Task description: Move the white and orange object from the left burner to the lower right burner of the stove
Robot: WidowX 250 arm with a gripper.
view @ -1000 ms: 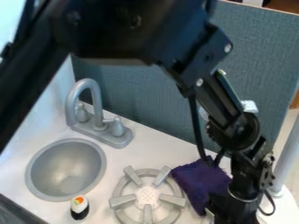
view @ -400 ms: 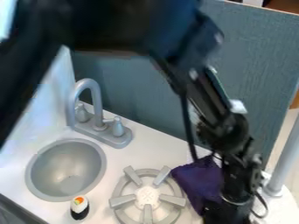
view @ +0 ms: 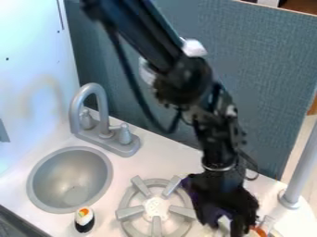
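The black gripper (view: 224, 203) hangs low over the counter at the lower right, just right of the stove burner. Under and behind it lies a dark purple cloth (view: 215, 215), mostly covered from view, with only patches showing at the gripper's left side and below. Whether the two touch is unclear. Close to the gripper's lower right, at the bottom edge, is an orange and whitish item (view: 259, 231), partly cut off. A sushi toy (view: 84, 219) with a black band stands on the counter below the sink.
A grey round sink basin (view: 69, 179) is at the left, with a grey faucet (view: 103, 111) behind it. The grey burner (view: 129, 213) sits left of the gripper. A grey post (view: 302, 166) rises at the right edge. A blue-grey panel (view: 266, 83) stands along the back.
The arm's upper part has moved out of the view's upper left. The gripper has moved left and up, now covering most of the cloth, and the orange item has come into sight.
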